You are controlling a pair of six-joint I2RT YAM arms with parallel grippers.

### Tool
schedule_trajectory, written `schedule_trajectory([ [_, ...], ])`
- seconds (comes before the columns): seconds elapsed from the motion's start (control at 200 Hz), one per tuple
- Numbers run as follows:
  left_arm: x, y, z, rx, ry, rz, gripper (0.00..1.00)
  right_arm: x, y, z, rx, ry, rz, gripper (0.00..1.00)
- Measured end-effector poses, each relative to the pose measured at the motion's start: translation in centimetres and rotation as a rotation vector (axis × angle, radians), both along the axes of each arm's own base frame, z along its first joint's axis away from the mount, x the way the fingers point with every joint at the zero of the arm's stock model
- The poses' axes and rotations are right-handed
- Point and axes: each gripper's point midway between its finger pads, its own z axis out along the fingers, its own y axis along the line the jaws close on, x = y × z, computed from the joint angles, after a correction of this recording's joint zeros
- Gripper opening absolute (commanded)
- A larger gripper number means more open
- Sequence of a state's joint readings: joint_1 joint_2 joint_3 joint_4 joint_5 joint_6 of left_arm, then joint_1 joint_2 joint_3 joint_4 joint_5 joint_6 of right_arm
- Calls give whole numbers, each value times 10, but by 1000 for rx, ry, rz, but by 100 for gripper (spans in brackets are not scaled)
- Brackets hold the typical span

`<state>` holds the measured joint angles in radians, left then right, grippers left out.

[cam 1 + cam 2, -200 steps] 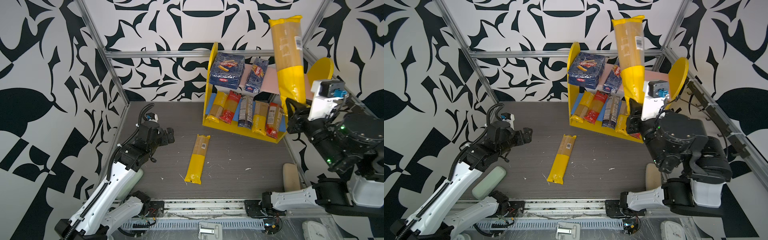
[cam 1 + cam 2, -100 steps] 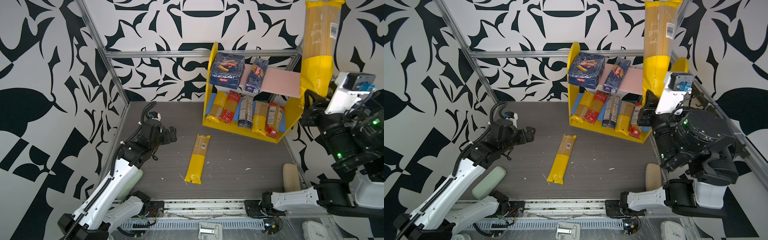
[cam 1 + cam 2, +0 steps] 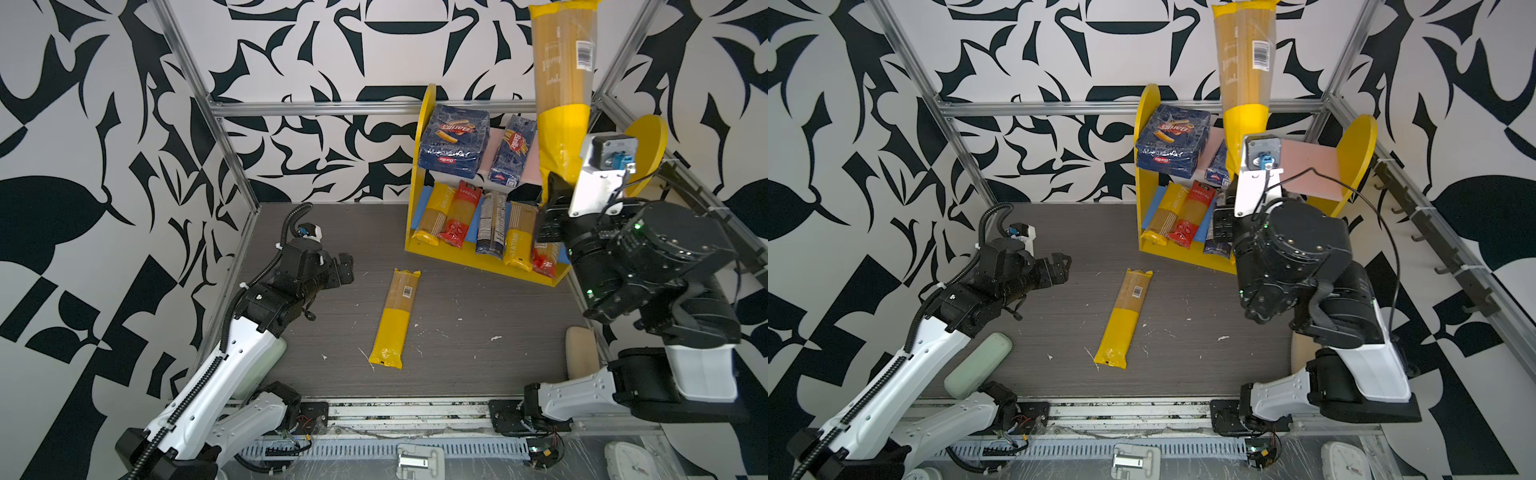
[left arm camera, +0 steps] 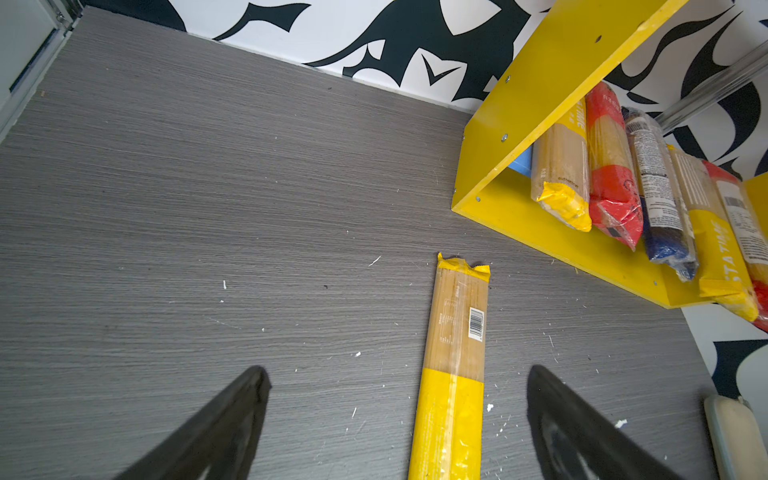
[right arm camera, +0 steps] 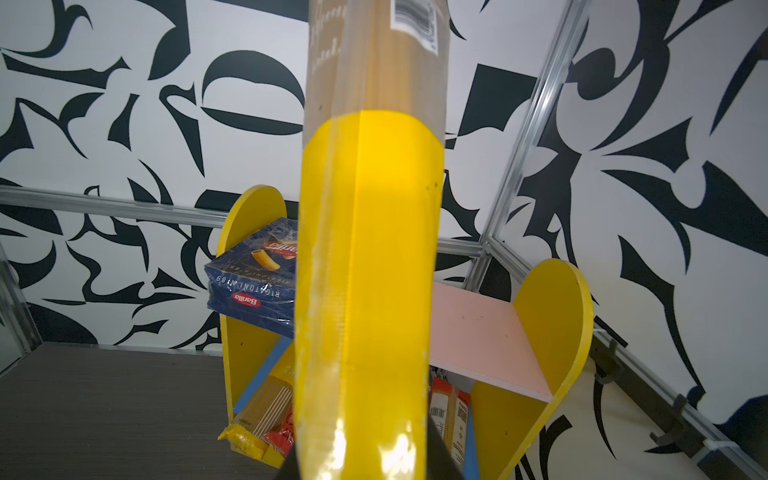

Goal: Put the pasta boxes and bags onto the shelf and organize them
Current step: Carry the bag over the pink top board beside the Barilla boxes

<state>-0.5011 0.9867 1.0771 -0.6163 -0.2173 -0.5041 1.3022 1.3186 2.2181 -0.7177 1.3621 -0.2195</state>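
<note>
The shelf [image 3: 420, 158] stands at the back right. Both pasta boxes lie on its pink upper board: the wide rigatoni one [image 3: 453, 141] and the narrow spaghetti one [image 3: 510, 149]. Several spaghetti bags [image 3: 486, 224] lie side by side on the lower board. My right gripper [image 5: 361, 461] is shut on the yellow end of a bag [image 3: 563, 83], held upright in front of the shelf [image 5: 552, 332]. Another yellow-ended bag [image 3: 395, 316] lies flat mid-table. My left gripper [image 4: 397, 370] hovers open just left of that bag [image 4: 455, 353], touching nothing.
A pale green pad [image 3: 978, 365] lies by the left arm's base and a beige pad [image 3: 579, 353] by the right arm's. Aluminium frame rails edge the table. Hooks [image 3: 1441, 268] line the right wall. The right part of the pink board [image 3: 1312, 166] is bare.
The right arm swung the held bag up and to the right, then back left in front of the shelf. The left gripper edged slightly toward the bag on the table.
</note>
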Motion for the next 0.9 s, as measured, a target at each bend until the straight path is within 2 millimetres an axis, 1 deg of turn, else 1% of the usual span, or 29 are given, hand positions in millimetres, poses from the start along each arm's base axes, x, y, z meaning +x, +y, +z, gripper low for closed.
schedule_trajectory([
  [0.155,1,0,1,-8,-3,-2,99,8,23,0,-35,2,4,0],
  [0.245,1,-1,1,-12,-3,-6,99,14,32,-2,-44,7,3,0],
  [0.31,1,-1,1,-14,-2,-7,99,24,36,-7,-43,21,6,0],
  [0.355,1,-1,2,-15,-3,-6,99,37,35,-11,-29,42,9,0],
  [0.43,1,0,2,-14,-3,-8,99,66,25,-20,21,91,-3,0],
  [0.465,2,0,2,-13,-3,-7,99,80,18,-28,41,119,-23,0],
  [0.535,1,2,2,-10,-3,-3,99,105,3,-52,52,198,-76,0],
  [0.59,1,5,3,-10,-8,3,99,118,-7,-71,46,263,-103,0],
  [0.655,-1,9,6,-8,-15,10,99,129,-13,-90,47,333,-103,0],
  [0.725,-2,13,9,-8,-25,18,99,137,-18,-101,55,390,-88,0],
  [0.82,-1,16,9,-5,-29,23,99,145,-27,-105,88,423,-70,0],
  [0.9,0,15,6,-1,-18,24,99,150,-38,-104,123,428,-73,0],
])
